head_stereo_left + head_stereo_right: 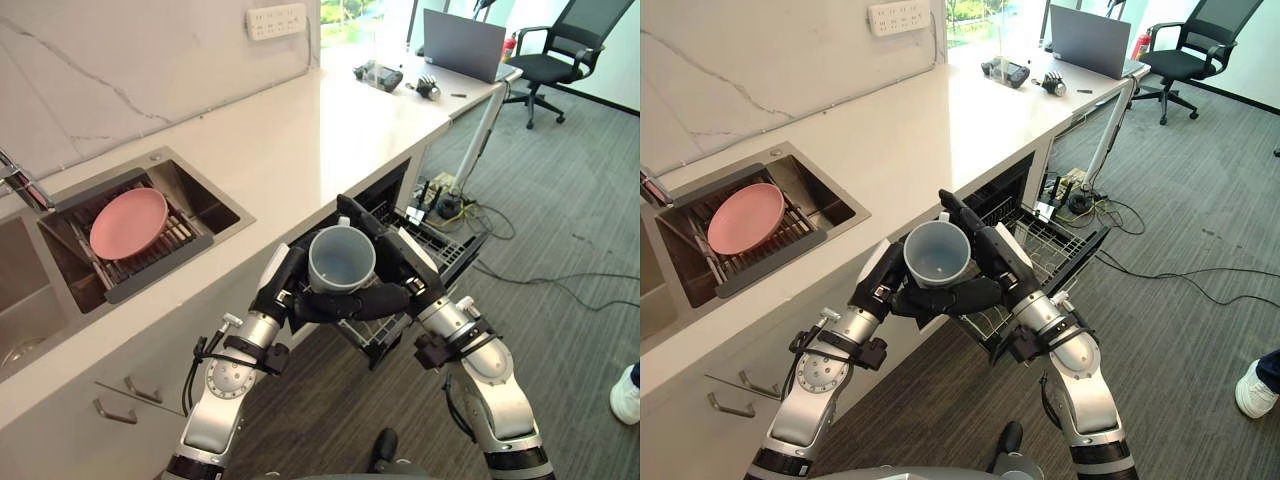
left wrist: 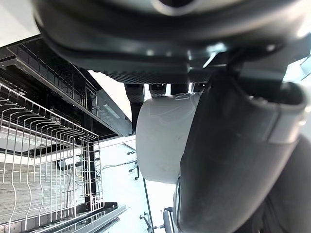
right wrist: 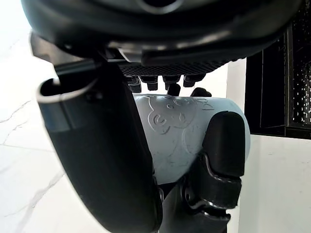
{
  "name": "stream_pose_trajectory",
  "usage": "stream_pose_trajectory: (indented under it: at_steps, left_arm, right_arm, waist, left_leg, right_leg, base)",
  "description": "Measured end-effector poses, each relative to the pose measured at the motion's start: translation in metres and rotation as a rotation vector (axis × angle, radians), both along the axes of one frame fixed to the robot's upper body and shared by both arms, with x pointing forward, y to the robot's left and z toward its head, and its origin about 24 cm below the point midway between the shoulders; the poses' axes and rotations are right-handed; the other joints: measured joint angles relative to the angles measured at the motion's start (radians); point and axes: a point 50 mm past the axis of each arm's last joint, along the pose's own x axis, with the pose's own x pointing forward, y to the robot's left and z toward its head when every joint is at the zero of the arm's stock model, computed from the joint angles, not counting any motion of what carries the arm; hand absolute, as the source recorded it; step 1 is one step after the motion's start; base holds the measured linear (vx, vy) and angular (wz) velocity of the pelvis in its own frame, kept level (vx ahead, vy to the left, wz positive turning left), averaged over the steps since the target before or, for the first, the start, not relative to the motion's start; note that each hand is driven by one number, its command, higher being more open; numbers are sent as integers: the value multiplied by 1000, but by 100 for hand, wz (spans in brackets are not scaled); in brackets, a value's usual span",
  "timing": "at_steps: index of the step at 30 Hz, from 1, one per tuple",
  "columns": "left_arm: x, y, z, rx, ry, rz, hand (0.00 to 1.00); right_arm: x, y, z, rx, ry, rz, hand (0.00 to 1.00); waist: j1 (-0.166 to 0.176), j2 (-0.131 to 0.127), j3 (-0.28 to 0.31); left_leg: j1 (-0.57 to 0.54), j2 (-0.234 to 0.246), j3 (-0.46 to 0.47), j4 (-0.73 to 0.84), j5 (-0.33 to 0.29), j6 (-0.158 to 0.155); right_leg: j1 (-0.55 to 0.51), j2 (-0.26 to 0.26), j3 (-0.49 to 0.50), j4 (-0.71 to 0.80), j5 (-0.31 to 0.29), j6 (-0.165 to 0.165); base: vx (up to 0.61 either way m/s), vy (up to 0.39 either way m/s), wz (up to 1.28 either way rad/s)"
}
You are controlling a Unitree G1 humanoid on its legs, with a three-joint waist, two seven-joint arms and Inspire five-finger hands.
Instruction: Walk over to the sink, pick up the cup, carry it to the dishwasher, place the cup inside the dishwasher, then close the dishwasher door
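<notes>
A pale grey-blue cup (image 1: 342,258) is held upright, mouth up, between both hands in front of the counter. My left hand (image 1: 279,284) curls round its left side and my right hand (image 1: 404,262) wraps its right and far side. Up close, the cup's wall (image 2: 163,141) rests against my left hand's thumb (image 2: 228,160), and the cup (image 3: 177,136) lies between my right hand's thumb (image 3: 102,155) and its fingertips (image 3: 155,82). Just behind and below stands the open dishwasher with its wire rack (image 1: 445,245) pulled out over the lowered door (image 1: 1082,258).
A sink (image 1: 205,200) set in the white counter (image 1: 330,130) holds a pink plate (image 1: 128,222) on a drain rack, with a faucet (image 1: 20,185) at its left. A laptop (image 1: 462,45), an office chair (image 1: 560,55), floor cables (image 1: 540,275) and a person's shoe (image 1: 627,395) lie to the right.
</notes>
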Motion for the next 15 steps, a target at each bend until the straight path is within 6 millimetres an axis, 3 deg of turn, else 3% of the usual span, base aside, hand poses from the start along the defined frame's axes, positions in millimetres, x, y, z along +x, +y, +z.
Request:
stream_pose_trajectory:
  at_steps: [5,6,15]
  left_arm:
    - [0,-1,0,4,3,-18,0]
    - [0,-1,0,4,3,-19,0]
    - [-1,1,-2,16,12,-17,0]
  right_arm:
    - [1,2,0,10,3,-24,100]
    - [1,2,-1,11,3,-26,0]
    - [4,1,-1,5,-5,-56,0]
  waist:
    - [4,0,0]
    - [5,0,0]
    - [5,-4,1]
  left_leg:
    - [-2,0,-7,2,0,0]
    - [-2,0,-7,2,0,0]
    - [-7,3,-12,10,0,1]
  right_leg:
    - [2,-1,-3,0,0,0]
    - [3,-1,-3,0,0,0]
    - [3,-3,-8,0,0,0]
  base:
    - [-5,12,3]
    - [0,0,0]
    - [-1,1,0]
